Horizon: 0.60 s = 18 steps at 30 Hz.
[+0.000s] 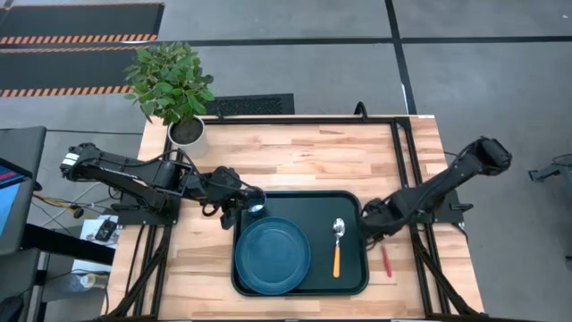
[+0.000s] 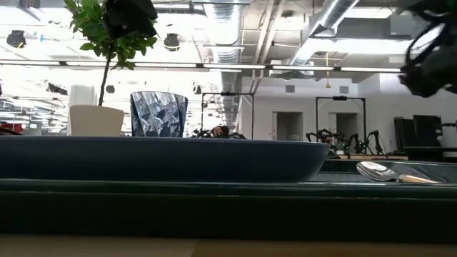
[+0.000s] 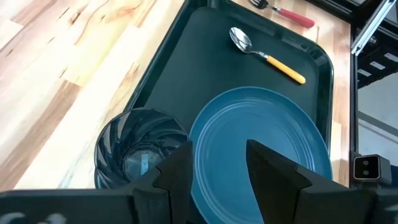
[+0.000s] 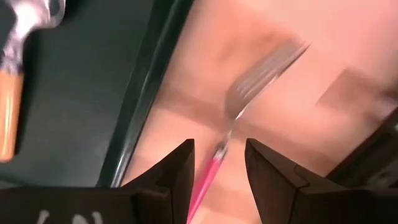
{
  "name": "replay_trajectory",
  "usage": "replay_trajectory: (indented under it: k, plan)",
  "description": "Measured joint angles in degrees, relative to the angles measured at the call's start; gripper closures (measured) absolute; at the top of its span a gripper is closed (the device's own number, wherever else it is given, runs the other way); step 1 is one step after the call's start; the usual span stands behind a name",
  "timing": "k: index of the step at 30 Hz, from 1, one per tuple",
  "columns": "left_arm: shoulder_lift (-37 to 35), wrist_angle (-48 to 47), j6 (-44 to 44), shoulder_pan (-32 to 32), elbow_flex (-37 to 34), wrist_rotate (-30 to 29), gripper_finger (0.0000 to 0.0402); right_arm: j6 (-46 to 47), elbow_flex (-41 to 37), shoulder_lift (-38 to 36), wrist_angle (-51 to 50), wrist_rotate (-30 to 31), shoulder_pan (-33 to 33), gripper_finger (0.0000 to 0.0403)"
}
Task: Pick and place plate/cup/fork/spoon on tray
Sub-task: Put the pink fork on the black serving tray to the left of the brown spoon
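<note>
Red-handled fork [image 4: 227, 124] on wood beside tray [image 1: 353, 201], right gripper [image 4: 219, 163] spread over it

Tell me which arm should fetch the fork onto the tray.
Right. The right claw is open directly over the fork, which lies on the table just outside the tray. The left claw is over the cup, across the tray.

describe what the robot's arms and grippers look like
Both arms are dark, near-black jointed links; the left arm ends in a white-tipped base section with cables nearby. Each gripper, left gripper and right gripper, has two blocky, angular black fingers on a flat black bar with faint white markings.
</note>
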Motion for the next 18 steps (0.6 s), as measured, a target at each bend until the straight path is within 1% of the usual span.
replay_trajectory:
  k: [5,8,15,18]
  plan:
    - [0.0,0.72,0.23,0.0,0.0,-0.14,0.0267,8.02,-2.89,1.48,5.43,0.02,5.78,0.0234]
    - [0.0,0.81,1.05,0.09,0.0,-0.28,0.0267,11.76,-4.23,3.34,6.69,-0.15,8.64,0.0235]
    - [0.02,1.27,1.31,0.98,0.0,-0.68,0.0267,13.94,-6.93,7.62,14.82,-0.39,10.52,0.0238]
    - [0.02,1.82,1.31,0.96,0.0,-0.68,0.0267,14.02,-6.47,9.3,15.05,-0.35,10.46,0.0259]
